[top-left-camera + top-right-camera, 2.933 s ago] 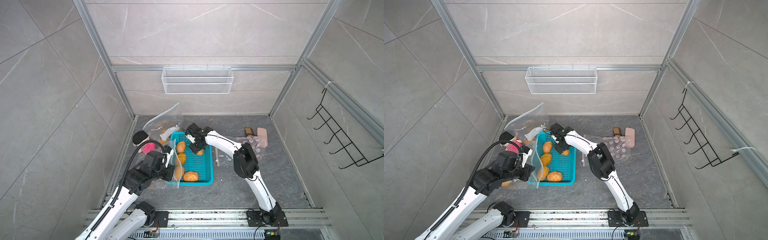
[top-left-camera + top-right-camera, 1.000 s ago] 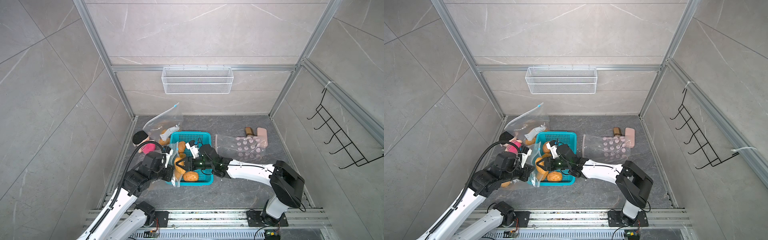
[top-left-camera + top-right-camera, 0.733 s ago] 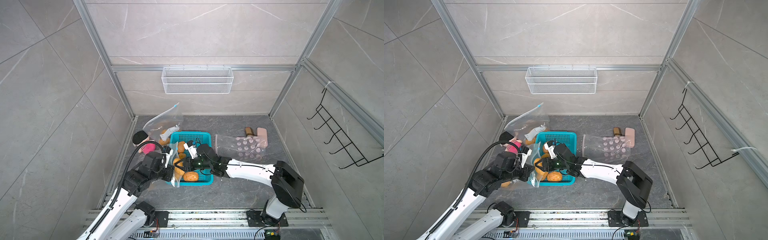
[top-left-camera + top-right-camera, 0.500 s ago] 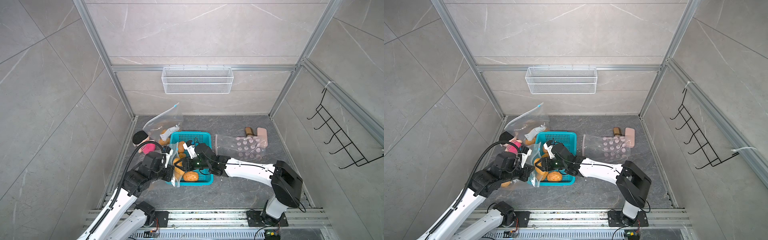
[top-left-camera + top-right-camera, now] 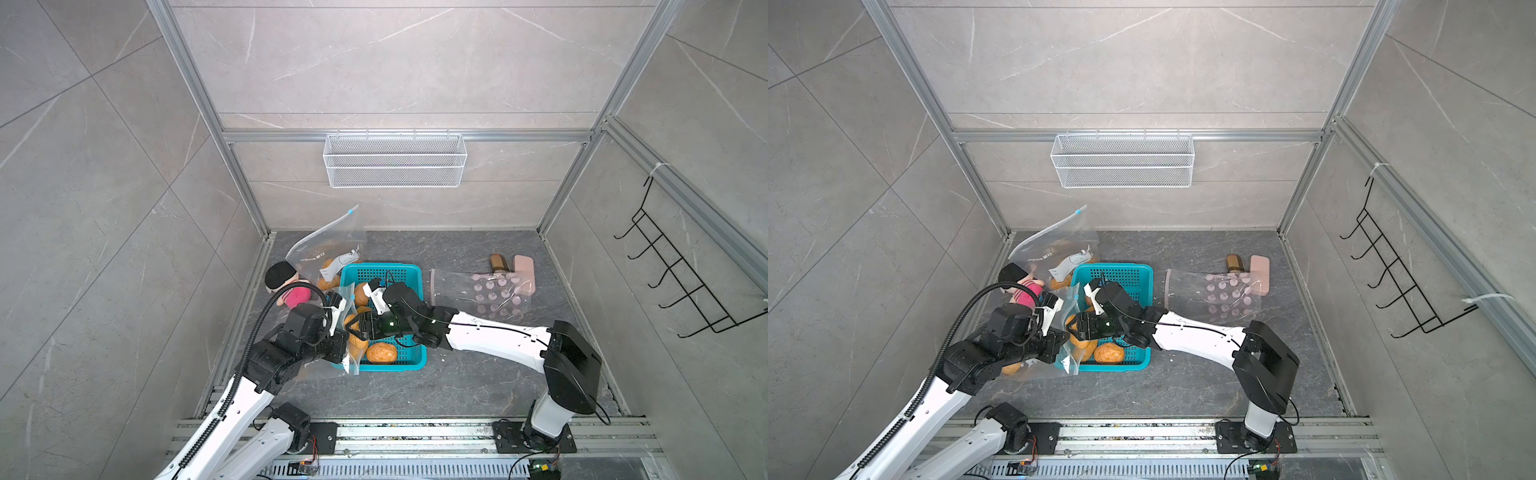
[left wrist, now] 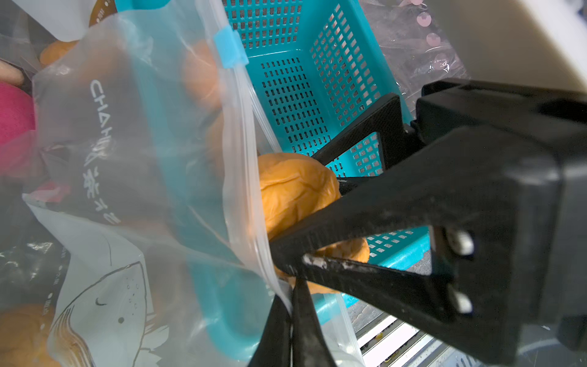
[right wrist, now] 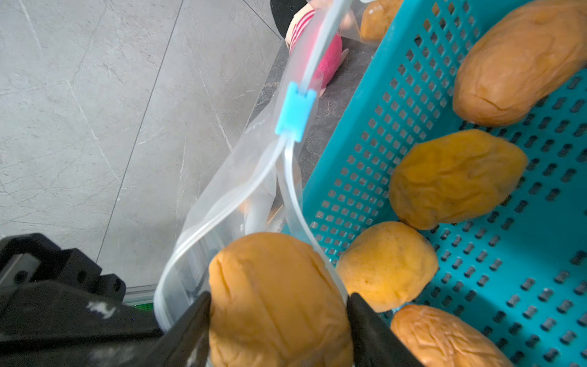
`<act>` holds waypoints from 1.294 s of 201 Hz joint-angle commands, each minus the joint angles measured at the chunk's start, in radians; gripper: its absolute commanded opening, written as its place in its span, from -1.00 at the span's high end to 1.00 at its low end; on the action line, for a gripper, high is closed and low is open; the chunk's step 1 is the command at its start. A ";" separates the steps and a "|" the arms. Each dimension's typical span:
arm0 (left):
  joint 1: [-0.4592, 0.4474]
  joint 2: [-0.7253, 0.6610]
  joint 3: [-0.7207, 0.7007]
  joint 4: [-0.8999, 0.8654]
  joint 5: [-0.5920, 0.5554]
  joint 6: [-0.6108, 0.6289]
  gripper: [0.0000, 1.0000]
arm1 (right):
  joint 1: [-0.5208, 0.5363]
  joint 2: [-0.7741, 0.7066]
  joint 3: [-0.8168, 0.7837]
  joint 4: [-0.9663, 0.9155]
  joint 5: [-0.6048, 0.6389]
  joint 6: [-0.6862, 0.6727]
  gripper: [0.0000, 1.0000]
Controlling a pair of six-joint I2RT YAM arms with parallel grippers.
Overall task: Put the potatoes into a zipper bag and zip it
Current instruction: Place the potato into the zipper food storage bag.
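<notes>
On the grey stone floor (image 5: 457,386), the right gripper (image 7: 279,305) has swung from 1 o'clock in the blue basket (image 5: 395,366) to its 8 o'clock edge. Its fingers are loosening around 1 potato (image 7: 273,270) at the mouth of the zipper bag (image 6: 127,152). The left gripper (image 6: 290,305) pinches the rim, fingers together. Release looks next; 4 potatoes (image 7: 454,178) wait in the basket.

In the right wrist view: 6 potatoes (image 7: 457,178). In a top view: 3 clear bags (image 5: 328,245), 1 teal basket (image 5: 409,363), 1 pink doll (image 5: 296,296).
</notes>
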 commanded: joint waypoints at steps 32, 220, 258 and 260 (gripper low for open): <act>0.000 -0.010 0.006 0.027 0.023 0.011 1.00 | 0.008 -0.022 0.051 -0.080 0.012 0.038 -0.45; 0.000 -0.023 0.008 0.027 0.023 0.012 1.00 | 0.008 0.000 0.038 -0.188 0.074 -0.139 -0.29; 0.000 -0.038 0.014 0.021 -0.009 0.011 1.00 | 0.008 0.020 0.032 -0.168 0.066 -0.137 -0.25; 0.000 -0.038 0.016 0.018 -0.019 0.010 1.00 | 0.008 0.018 0.030 -0.165 0.065 -0.136 -0.25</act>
